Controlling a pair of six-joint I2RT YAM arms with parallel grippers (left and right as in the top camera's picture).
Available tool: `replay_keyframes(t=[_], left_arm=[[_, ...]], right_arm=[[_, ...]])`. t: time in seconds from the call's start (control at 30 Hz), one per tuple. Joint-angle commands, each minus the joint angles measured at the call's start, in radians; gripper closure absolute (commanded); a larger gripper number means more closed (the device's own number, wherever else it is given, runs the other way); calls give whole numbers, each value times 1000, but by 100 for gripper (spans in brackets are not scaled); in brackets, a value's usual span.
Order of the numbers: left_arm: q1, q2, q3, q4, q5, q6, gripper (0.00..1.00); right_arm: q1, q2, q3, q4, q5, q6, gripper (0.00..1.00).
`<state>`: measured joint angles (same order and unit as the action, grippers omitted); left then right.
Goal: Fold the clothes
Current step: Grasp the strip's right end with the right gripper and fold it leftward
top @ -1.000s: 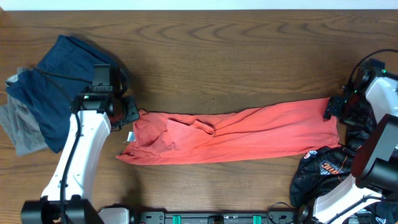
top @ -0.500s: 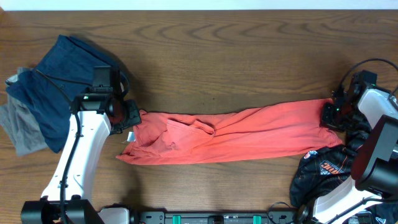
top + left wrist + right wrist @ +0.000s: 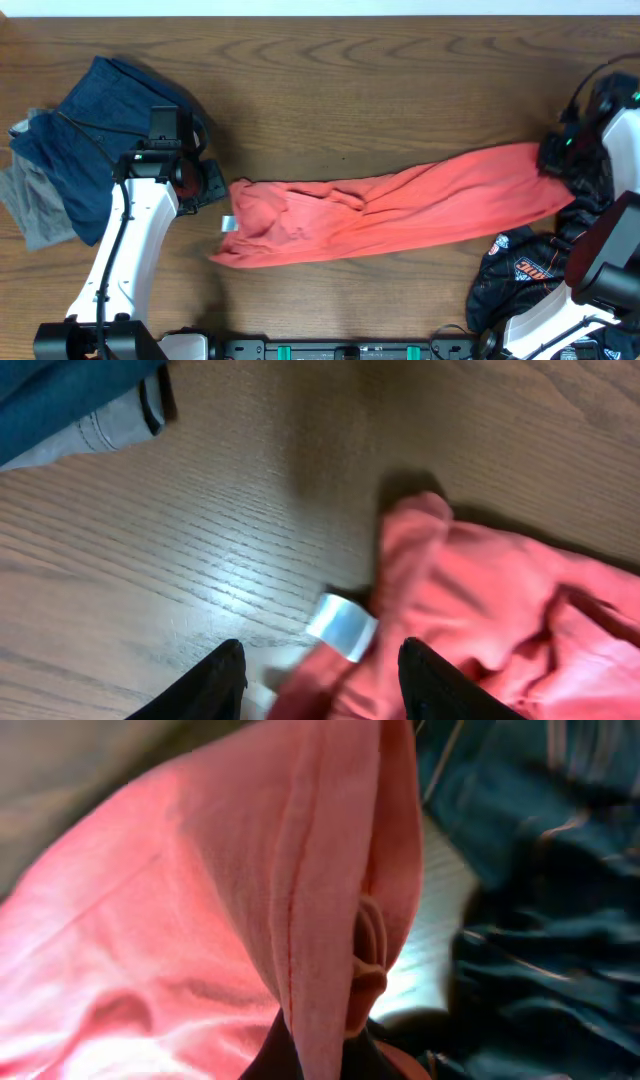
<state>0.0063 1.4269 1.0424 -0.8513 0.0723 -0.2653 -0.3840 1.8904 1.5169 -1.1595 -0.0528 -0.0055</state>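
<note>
Right gripper (image 3: 318, 1045): pressed together on a bunched fold of the shirt (image 3: 400, 205). The red cloth fans out ahead of my fingertips.
Left gripper (image 3: 320, 685): spread and pinching nothing. The shirt's other end and its white label (image 3: 342, 627) lie just ahead of this gripper, well below the fingers.
Shirt: a long, rumpled band on the bench (image 3: 350, 80), running from just ahead of my left gripper across to my right gripper, which has its far end.
Neighbours: a dark garment (image 3: 520, 275) lies just beside my right gripper, touching the shirt's end. A blue pile (image 3: 85, 130) sits behind my left gripper, apart from the shirt.
Risk, drag: only one end is held, so I judge that any pull from the right would slide the whole band along the bench instead of spreading it. The free end could slip out from between my open left fingers.
Risk, slip: my right hold looks like a narrow pinch on gathered folds. A sharp tug could strip the cloth out.
Risk, snag: the dark garment is close enough to be caught or swept along if my right gripper lowers or swings toward it.
Risk, bad grasp: if my left gripper closes here it will catch nothing, leaving the fold lopsided.
Unclear: the left wrist view is blurred near the fingertips, so I cannot see the cloth below them sharply.
</note>
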Motion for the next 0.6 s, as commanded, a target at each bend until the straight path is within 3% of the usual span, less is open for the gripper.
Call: replay_keyframes(t=[0.0, 0.23, 0.57], left_arm=[[3, 1, 9, 0, 0, -2, 49], [3, 1, 9, -1, 0, -2, 48], [3, 1, 9, -2, 0, -2, 48]], right_arm=[[17, -8, 67, -76, 14, 12, 99], [185, -7, 71, -167, -8, 17, 99], [506, -7, -16, -114, -7, 101, 98]])
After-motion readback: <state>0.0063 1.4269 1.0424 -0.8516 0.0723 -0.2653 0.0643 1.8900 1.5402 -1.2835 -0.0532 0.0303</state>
